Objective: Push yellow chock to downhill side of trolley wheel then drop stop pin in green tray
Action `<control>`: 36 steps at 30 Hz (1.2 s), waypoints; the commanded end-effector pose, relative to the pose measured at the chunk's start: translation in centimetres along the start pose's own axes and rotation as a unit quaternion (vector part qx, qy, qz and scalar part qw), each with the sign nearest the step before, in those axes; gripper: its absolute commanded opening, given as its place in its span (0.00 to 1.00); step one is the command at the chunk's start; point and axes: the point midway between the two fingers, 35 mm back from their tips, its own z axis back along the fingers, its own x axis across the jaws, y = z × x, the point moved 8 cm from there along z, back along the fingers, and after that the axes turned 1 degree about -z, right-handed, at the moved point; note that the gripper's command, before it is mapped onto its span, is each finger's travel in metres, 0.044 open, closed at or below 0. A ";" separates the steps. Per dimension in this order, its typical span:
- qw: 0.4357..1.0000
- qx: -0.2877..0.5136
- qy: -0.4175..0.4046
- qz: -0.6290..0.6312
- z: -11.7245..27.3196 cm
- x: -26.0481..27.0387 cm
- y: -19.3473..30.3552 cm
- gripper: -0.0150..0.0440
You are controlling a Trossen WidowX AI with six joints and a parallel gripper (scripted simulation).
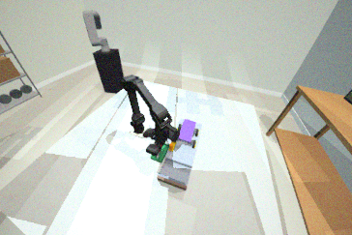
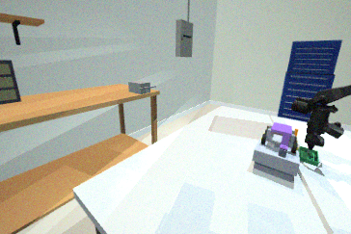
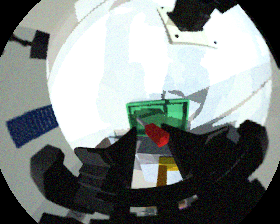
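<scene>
A wooden two-tier workbench [image 1: 316,110] [image 2: 82,97] stands at three o'clock in the top view, nine o'clock in the exterior view. There, a grey electrical box [image 2: 184,39] hangs on the wall at twelve, and a blue louvred panel [image 2: 310,78] stands at two. Pale light patches streak the plank floor [image 1: 29,163].

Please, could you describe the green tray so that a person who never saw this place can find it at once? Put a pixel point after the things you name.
Look for the white table, then the grey ramp [image 1: 172,175] [image 2: 275,167] carrying the purple-topped trolley [image 1: 188,130] [image 2: 283,136]. Right beside the ramp lies the green tray [image 1: 156,158] [image 2: 309,156] [image 3: 183,106]: small, rectangular, shallow, and the only green thing there.
</scene>
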 end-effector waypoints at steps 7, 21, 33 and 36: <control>1.000 0.001 -0.001 -0.002 -0.2 -0.7 0.0 0.58; 1.000 0.001 -0.001 -0.002 -0.7 -1.7 0.0 0.58; 1.000 0.001 -0.001 -0.001 -1.1 -2.5 -0.1 0.58; 1.000 0.001 0.000 -0.001 -1.2 -2.7 -0.1 0.58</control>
